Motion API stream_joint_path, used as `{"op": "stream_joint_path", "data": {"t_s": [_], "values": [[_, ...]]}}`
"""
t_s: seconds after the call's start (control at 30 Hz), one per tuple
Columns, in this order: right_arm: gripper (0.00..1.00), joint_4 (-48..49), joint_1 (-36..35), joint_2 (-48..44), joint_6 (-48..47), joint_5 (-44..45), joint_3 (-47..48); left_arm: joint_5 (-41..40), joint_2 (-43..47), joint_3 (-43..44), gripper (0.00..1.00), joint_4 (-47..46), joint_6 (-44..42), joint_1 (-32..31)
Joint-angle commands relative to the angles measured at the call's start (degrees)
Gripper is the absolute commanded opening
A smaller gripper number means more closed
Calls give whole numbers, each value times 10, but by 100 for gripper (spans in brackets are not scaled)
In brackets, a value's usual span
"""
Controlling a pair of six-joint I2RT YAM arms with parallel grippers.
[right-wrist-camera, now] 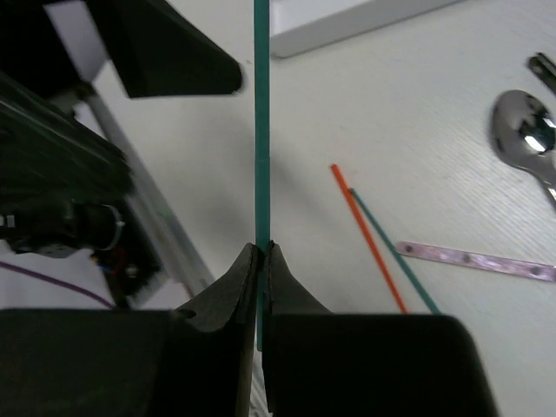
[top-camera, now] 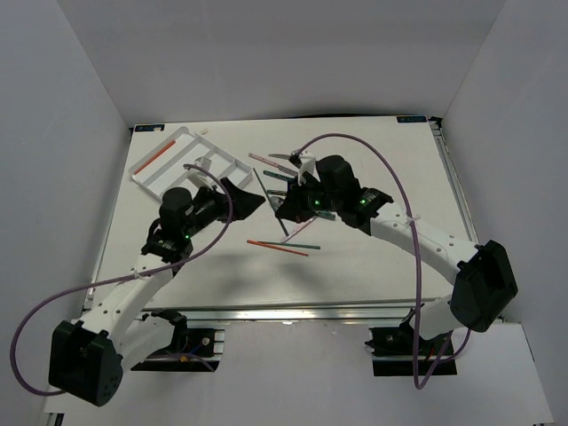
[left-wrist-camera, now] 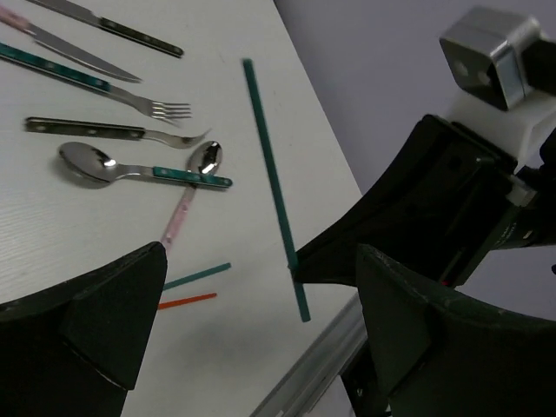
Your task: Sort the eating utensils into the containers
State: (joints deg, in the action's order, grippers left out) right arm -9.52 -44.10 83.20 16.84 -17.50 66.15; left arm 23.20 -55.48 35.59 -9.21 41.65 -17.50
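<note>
DESK: What has the right arm got?

PHOTOGRAPHER: The right gripper (right-wrist-camera: 261, 254) is pinched tight on a teal chopstick (right-wrist-camera: 261, 130), which lies crosswise between its fingers. This happens over the middle of the worktop (top-camera: 373, 266). Whether the stick hangs clear of the surface or rests on it, I cannot tell.

DESK: And the left arm?

PHOTOGRAPHER: The left gripper (left-wrist-camera: 261, 256) stands spread wide with nothing in it. It faces the held chopstick from the left, just off the near right corner of the white cutlery tray (top-camera: 217, 149).

DESK: Where does the tray sit?

PHOTOGRAPHER: At the far left of the worktop, turned at an angle. One red chopstick (top-camera: 155, 155) lies in its leftmost long compartment. The other compartments look empty.

DESK: The other pieces?

PHOTOGRAPHER: They lie in a loose group to the right of the tray, beyond the right gripper. The left wrist view shows a teal-handled fork (left-wrist-camera: 95, 82) and a dark-handled fork (left-wrist-camera: 87, 129) lying near each other. Beside them a teal-handled spoon (left-wrist-camera: 130, 171) is crossed with a pink-handled spoon (left-wrist-camera: 187, 195). Two knives run off the top edge of that view. Nearer the arm bases, a loose red chopstick (right-wrist-camera: 369, 239) and a loose teal chopstick (right-wrist-camera: 391, 252) lie side by side, almost meeting at one end.
</note>
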Motion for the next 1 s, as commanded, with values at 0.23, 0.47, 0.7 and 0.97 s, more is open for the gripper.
{"op": "stream_joint_path", "data": {"t_s": [0.23,0.47,0.7,0.97], "values": [[0,72,-6,-15,112,-99,47,-37,-94,73,73,-76,12,-62],[27,75,1,-19,112,-72,40,-63,-132,131,0,-8,-22,-69],[89,54,91,-155,119,31,-86,-610,-311,422,0,314,-336,-56],[89,-53,106,-258,46,38,-139,-727,-600,621,0,27,-664,88]]}}
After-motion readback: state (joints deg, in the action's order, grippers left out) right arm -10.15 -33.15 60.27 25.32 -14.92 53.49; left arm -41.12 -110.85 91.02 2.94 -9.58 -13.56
